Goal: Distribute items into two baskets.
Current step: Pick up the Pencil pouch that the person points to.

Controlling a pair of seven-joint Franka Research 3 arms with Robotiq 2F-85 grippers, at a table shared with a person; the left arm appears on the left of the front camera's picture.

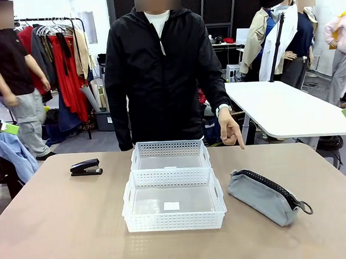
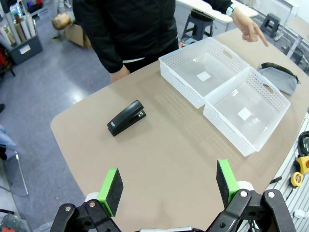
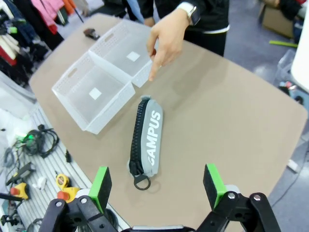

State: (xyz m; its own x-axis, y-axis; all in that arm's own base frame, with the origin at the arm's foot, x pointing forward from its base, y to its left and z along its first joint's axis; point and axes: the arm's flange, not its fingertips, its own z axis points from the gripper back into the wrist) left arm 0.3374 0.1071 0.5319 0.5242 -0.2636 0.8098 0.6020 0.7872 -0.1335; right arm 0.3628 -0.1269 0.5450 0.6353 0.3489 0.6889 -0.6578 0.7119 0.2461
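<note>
Two white baskets sit in the middle of the table [image 1: 61, 230], touching each other. One basket [image 1: 169, 147] is toward the far edge and the other basket [image 1: 174, 221] is toward our edge. Neither one has a thing in it, just a little white sticker [image 1: 172, 206] on the floor of each. So we think the job has not begun.

The black stapler [image 1: 85, 167] lies toward the far left corner, apart from the baskets. The grey pouch [image 1: 265, 195] lies toward the right edge, just beside the nearer basket. A person's hand [image 1: 229, 129] points a finger down by the far edge, on the pouch's side.

Our left tool [image 2: 168, 186] hangs high over the table, spread wide, with nothing in it. Our right tool [image 3: 157, 186] is spread wide too, up above the pouch.

We guess the next move is to go down and pinch one thing. The pouch is soft, so we would pinch across its middle.
</note>
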